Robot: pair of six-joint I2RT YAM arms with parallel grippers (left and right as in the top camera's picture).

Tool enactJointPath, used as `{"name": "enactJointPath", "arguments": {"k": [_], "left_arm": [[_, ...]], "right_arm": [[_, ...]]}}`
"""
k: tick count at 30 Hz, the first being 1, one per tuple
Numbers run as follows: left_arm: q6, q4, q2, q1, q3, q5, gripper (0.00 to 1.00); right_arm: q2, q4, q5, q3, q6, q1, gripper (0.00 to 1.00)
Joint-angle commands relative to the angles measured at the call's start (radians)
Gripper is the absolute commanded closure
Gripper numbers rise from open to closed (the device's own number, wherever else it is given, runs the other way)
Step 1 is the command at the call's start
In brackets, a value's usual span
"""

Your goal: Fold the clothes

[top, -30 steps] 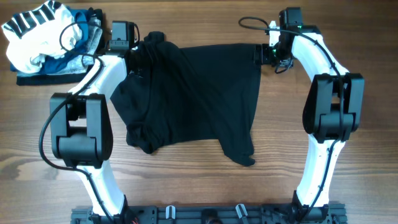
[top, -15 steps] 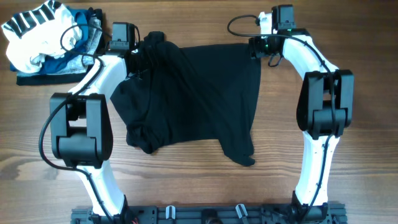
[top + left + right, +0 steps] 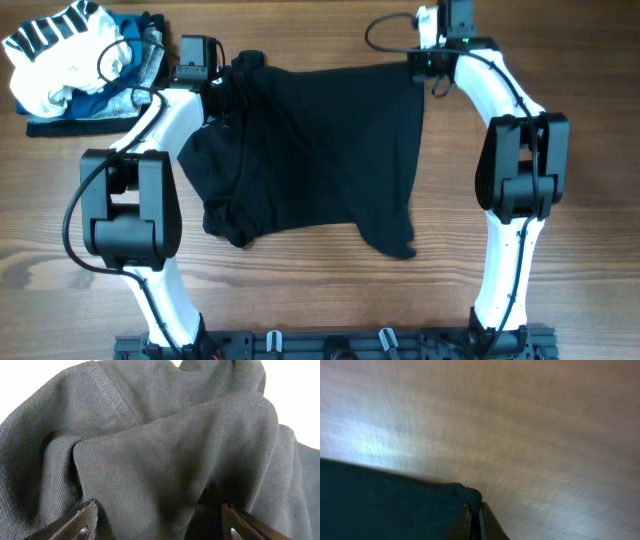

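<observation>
A black garment [image 3: 310,150] lies crumpled across the middle of the wooden table. My left gripper [image 3: 228,85] is at its bunched top-left part. In the left wrist view the left gripper [image 3: 159,520] stands open, its fingertips [image 3: 87,516] far apart, with a thick fold of the dark fabric [image 3: 165,450] bulging between them. My right gripper [image 3: 420,68] is at the garment's far right corner. In the right wrist view the right gripper [image 3: 472,516] is shut on the very tip of that corner [image 3: 462,494], just above the tabletop.
A pile of other clothes [image 3: 75,60], striped white, blue and grey, sits at the far left corner beside the left arm. Bare wood table [image 3: 560,290] surrounds the garment. The arm bases stand at the near edge.
My right gripper has moved in onto the garment's far right corner and shut on it, drawing that corner slightly toward the far edge. The left gripper has stayed in place.
</observation>
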Motion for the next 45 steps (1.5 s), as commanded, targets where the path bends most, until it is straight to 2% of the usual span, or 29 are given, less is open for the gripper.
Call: {"name": "enactJointPath", "arguments": {"k": [1, 8, 18, 26, 27, 28, 29, 32, 37, 38, 39, 41, 42, 44, 45], "left_arm": [[0.009, 0.019, -0.019, -0.002, 0.008, 0.012, 0.19], [0.009, 0.055, -0.043, -0.002, 0.009, 0.008, 0.16], [0.009, 0.052, -0.045, -0.003, 0.009, 0.008, 0.16], [0.009, 0.050, -0.045, -0.003, 0.009, 0.008, 0.15], [0.009, 0.049, -0.045, -0.003, 0.009, 0.008, 0.15], [0.009, 0.048, -0.045, -0.003, 0.009, 0.008, 0.15], [0.009, 0.047, -0.045, -0.003, 0.009, 0.008, 0.14], [0.009, 0.048, -0.045, -0.003, 0.009, 0.008, 0.13], [0.028, 0.130, -0.048, -0.002, 0.011, -0.037, 0.08], [0.028, 0.150, -0.052, -0.002, 0.020, -0.037, 0.09], [0.029, 0.166, -0.055, -0.002, 0.034, -0.037, 0.15], [0.051, 0.206, -0.055, -0.001, 0.046, -0.064, 0.16], [0.055, 0.227, -0.054, 0.000, 0.046, -0.099, 0.20], [0.055, 0.288, -0.052, 0.000, 0.046, -0.127, 0.59], [0.054, 0.319, -0.049, 0.000, 0.046, -0.127, 0.68]], "right_arm": [[-0.040, 0.019, 0.040, 0.084, -0.014, 0.006, 0.96], [-0.040, 0.138, 0.164, 0.100, -0.081, 0.006, 0.96], [-0.040, 0.244, 0.208, 0.114, -0.081, -0.031, 0.96], [-0.039, 0.206, 0.208, 0.113, -0.077, -0.032, 0.95], [-0.039, 0.204, 0.208, 0.113, -0.074, -0.032, 0.83], [-0.039, 0.203, 0.208, 0.113, -0.072, -0.032, 0.52], [-0.039, 0.201, 0.208, 0.113, -0.072, -0.033, 0.00], [-0.039, 0.191, 0.208, 0.113, -0.051, -0.034, 0.00], [-0.040, 0.019, 0.146, 0.114, 0.035, -0.026, 0.00], [-0.041, -0.031, 0.147, 0.114, 0.035, -0.017, 0.00], [-0.042, -0.064, 0.146, 0.114, 0.035, -0.009, 0.00], [-0.055, -0.114, 0.146, 0.114, 0.035, 0.013, 0.00], [-0.069, -0.131, 0.146, 0.114, 0.035, 0.024, 0.00], [-0.118, -0.177, 0.143, 0.114, 0.031, 0.053, 0.00], [-0.141, -0.198, 0.143, 0.114, 0.031, 0.067, 0.00]]}}
